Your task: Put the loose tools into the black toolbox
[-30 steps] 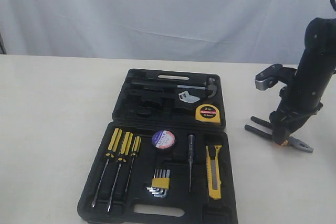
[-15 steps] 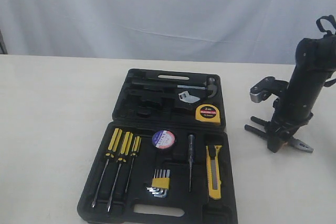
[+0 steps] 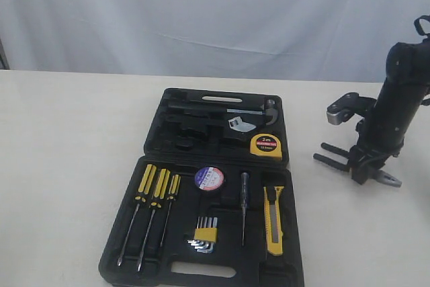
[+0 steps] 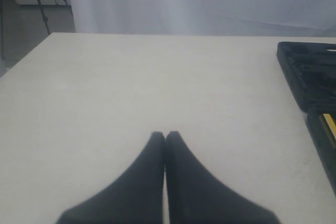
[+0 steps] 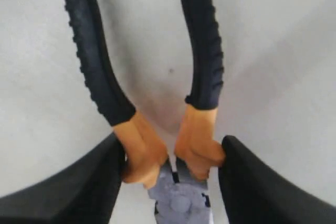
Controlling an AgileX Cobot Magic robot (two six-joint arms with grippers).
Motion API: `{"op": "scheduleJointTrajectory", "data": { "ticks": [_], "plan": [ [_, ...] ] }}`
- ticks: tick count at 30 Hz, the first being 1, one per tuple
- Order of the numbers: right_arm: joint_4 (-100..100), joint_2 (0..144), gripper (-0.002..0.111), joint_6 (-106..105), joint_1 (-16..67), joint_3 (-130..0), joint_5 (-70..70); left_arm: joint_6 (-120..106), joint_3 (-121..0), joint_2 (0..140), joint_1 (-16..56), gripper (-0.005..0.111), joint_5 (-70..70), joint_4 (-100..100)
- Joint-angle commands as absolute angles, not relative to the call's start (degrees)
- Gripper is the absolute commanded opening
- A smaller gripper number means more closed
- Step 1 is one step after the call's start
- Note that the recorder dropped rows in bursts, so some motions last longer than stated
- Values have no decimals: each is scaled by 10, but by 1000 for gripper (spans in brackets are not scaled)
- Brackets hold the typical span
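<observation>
A pale table [image 3: 67, 166] fills the scene in front of a white curtain [image 3: 201, 18]. On it the black toolbox [image 3: 248, 275] lies opened flat, both halves facing up; its edge also shows in the left wrist view [image 4: 304, 72]. To the right of the case, the right arm [image 3: 400, 92] leans down to the tabletop. The far half of the case holds a hammer [image 3: 232, 110] and, in its right corner, the yellow tape measure [image 3: 266, 146]. In the near half sit three yellow-and-black screwdrivers [image 3: 156, 196] on the left, the yellow-black utility knife [image 3: 273, 220] on the right, a slim dark screwdriver [image 3: 244, 206] just beside the knife, the tape roll [image 3: 209, 178] with its white-blue-red label, and a yellow-clipped hex key set [image 3: 205, 234]. The pliers [image 3: 330, 162] are held just off the table outside the case, apart from it, black handles toward the box and grey nose away. The right gripper [image 3: 366, 166] is down over them: in its wrist view the two black fingers [image 5: 79, 187] press from both sides against the orange shoulders of the pliers [image 5: 202, 51], clamped on them next to the pivot. The left gripper [image 4: 165, 137] is over bare table, fingers together, holding nothing.
</observation>
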State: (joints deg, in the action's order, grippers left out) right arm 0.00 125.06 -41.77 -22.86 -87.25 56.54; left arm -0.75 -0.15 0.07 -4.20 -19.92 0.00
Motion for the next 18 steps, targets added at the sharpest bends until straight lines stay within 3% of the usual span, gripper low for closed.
{"op": "scheduleJointTrajectory", "data": {
  "ticks": [1, 18],
  "plan": [
    [11, 1207, 0, -416, -224, -931, 611, -4, 0, 0, -39, 0, -196, 0],
    [-12, 1262, -1, -416, 17, -1112, 643, -4, 0, 0, -39, 0, -196, 0]
  ]
}}
